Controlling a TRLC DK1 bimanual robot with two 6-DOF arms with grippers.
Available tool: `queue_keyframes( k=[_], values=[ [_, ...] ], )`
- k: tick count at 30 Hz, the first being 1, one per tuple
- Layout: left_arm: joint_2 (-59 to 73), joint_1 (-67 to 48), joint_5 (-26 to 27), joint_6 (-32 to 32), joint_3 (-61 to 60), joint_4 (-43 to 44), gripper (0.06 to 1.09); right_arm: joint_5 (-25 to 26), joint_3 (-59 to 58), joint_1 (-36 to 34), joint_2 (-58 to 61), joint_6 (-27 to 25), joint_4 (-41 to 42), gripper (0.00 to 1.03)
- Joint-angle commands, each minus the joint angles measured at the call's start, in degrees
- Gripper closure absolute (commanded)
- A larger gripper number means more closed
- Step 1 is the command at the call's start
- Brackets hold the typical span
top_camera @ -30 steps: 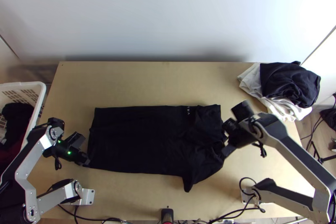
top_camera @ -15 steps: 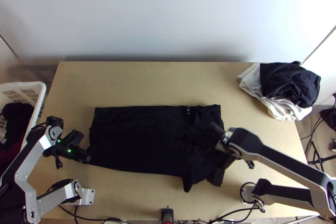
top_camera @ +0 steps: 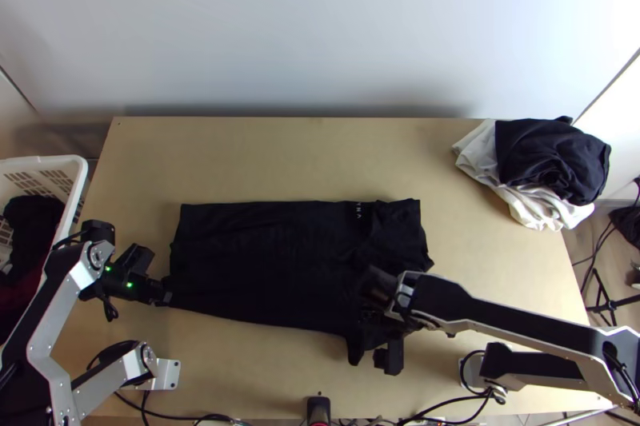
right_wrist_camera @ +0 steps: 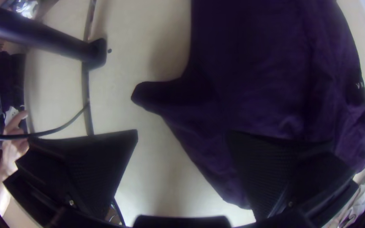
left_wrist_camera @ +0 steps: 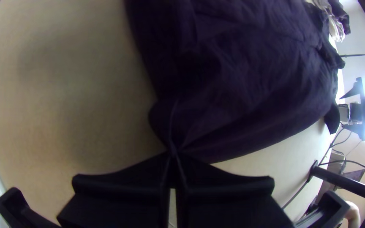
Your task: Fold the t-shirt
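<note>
Pale, bare wall rises behind the far edge of the light wooden table I am working over. Across its middle and near part I have the black cloth t-shirt lying in a long band from left to right, its left part fairly smooth, its right part rumpled. Small pale lettering sits by its far edge, toward the right, and a pointed flap of it juts out at the near edge.

My left gripper is at the t-shirt's near left corner. From the left wrist view I can see that the left gripper has its fingertips together, pinching a bit of the fabric, with creases fanning out from the grip.

My right gripper is over the near right part of the t-shirt. In the right wrist view the right gripper is spread wide with nothing between its fingers, one finger over the cloth and the other over bare wood.

At the table's far right I see a heap of black fabric on crumpled white fabric. Left of the table stands a white slatted plastic basket holding dark clothing.
</note>
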Motion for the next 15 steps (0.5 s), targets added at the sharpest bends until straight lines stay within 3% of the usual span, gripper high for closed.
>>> queue_keyframes(
  k=[1,6,15],
  values=[
    [-1.1,-0.3,0.1,-1.8,0.0,-0.1,1.05,2.8,-4.5,0.4,1.2,-0.2,7.0,0.07],
    [-0.8,-1.0,0.0,-2.3,0.6,0.3,1.05,5.7,-6.2,-0.1,2.6,0.9,10.7,0.21],
    [0.8,-1.1,0.0,-2.2,2.7,0.5,1.05,9.2,-7.3,-1.4,3.4,1.4,13.1,0.92]
  ],
)
